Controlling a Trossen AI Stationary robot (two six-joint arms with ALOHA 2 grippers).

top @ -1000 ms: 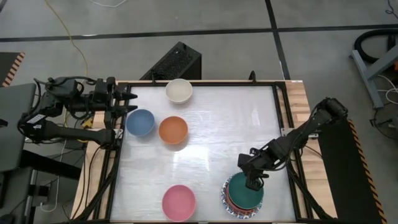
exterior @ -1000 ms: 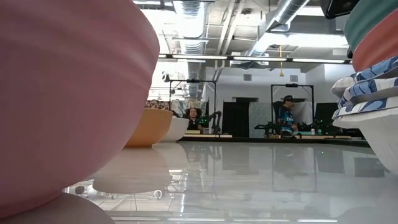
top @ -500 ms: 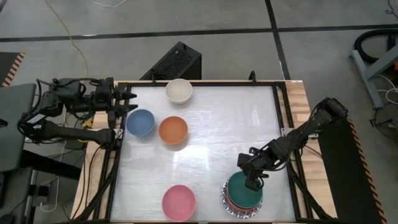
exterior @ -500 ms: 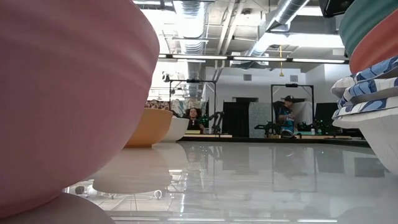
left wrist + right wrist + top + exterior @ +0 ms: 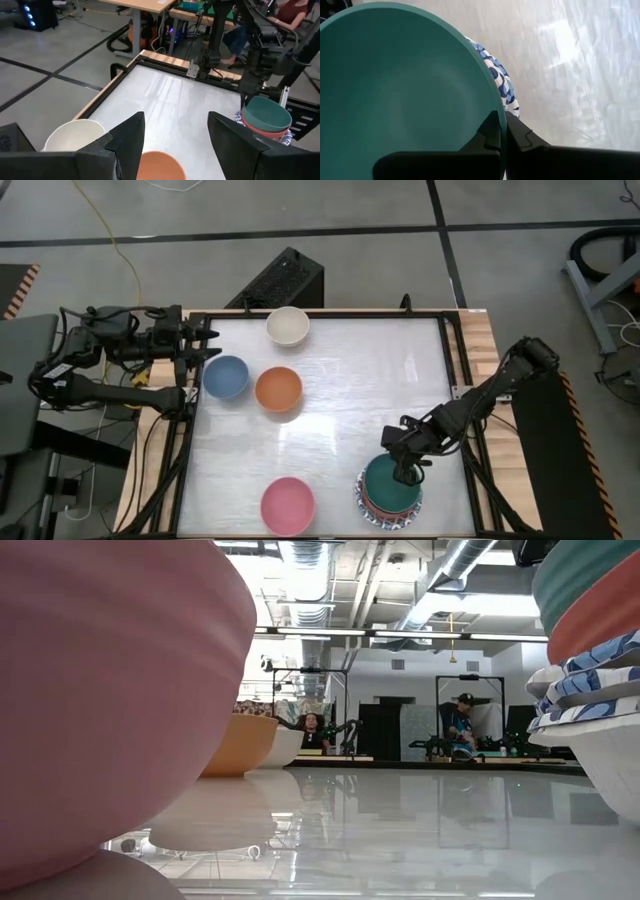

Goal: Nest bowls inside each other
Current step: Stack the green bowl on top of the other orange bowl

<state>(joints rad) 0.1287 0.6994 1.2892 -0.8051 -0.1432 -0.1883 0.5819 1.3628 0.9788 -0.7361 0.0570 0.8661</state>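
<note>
At the near right stands a stack of bowls [image 5: 388, 498]. Its top bowl is teal [image 5: 388, 483], on a red bowl [image 5: 600, 625], with blue-and-white patterned bowls [image 5: 590, 680] below. My right gripper [image 5: 405, 472] is shut on the teal bowl. A cream bowl [image 5: 287, 326], a blue bowl [image 5: 226, 376], an orange bowl [image 5: 278, 389] and a pink bowl [image 5: 287, 505] each stand alone on their bases. My left gripper [image 5: 205, 345] hangs open above the far left edge, beside the blue bowl. My right gripper pinches the teal bowl's rim [image 5: 496, 107] on its far right side, one finger inside the bowl and one outside. The fingers [image 5: 490, 131] slant down from above and from the right. The bowl sits in the red bowl on top of the stack.
The table's middle [image 5: 350, 400] is bare white surface inside a dark frame with wooden side strips [image 5: 482, 340]. A black box [image 5: 285, 280] lies on the floor past the far edge. People sit at desks in the room beyond.
In the low view the teal bowl and the stack under it have edged a little toward the table's left. My right gripper stays shut on the rim.
</note>
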